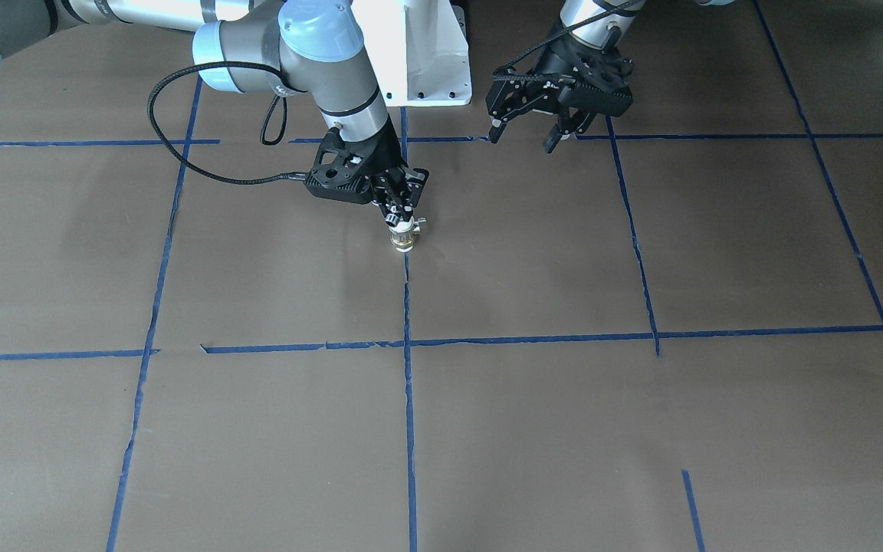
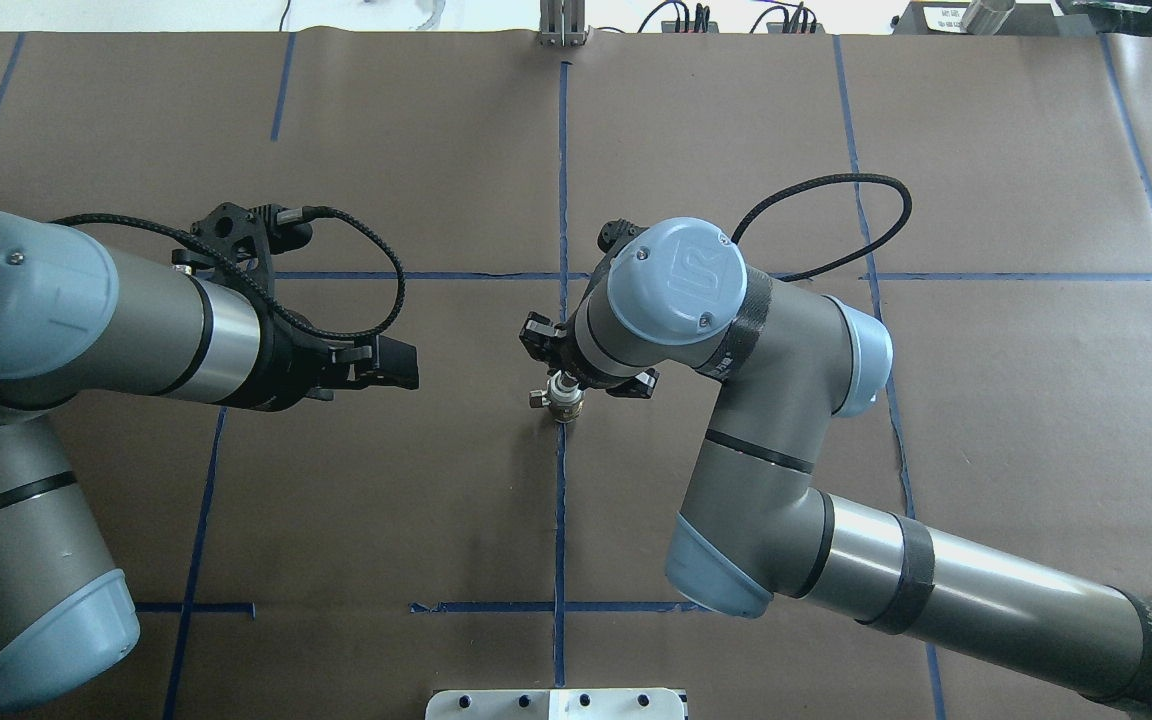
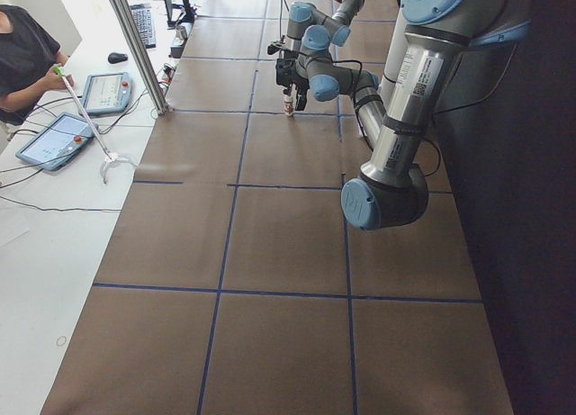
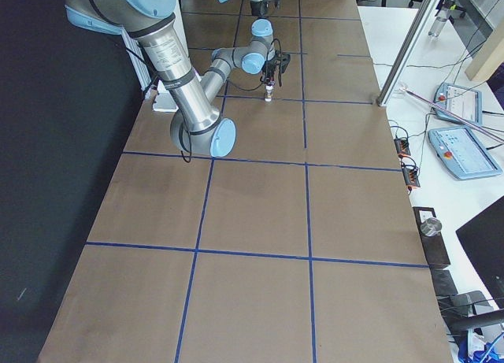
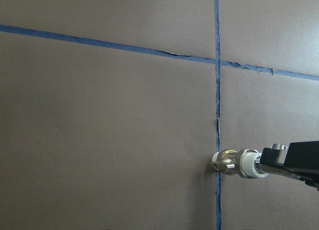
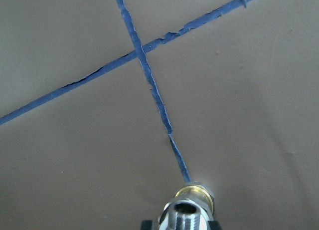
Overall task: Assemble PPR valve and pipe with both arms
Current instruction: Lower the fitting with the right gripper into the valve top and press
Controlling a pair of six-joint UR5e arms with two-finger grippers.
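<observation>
Front-facing: right gripper [image 1: 398, 207] pinched on one chrome pipe [image 1: 407, 223], one PPR valve [image 1: 403, 242] directly beneath, seemingly joined, long axis vertical, lower end at the table [image 1: 533, 268] on a blue tape line [image 1: 408, 307]. Left gripper [image 1: 522, 142] spread, empty, raised, well apart. Overhead: stack tucked under the right arm [image 2: 676, 290], left gripper off to the side, so right arm nearer. Left wrist: brass and white of the valve, then chrome entering black fingers [image 5: 299, 162]. Right wrist: threaded chrome mouth above a brass ring
</observation>
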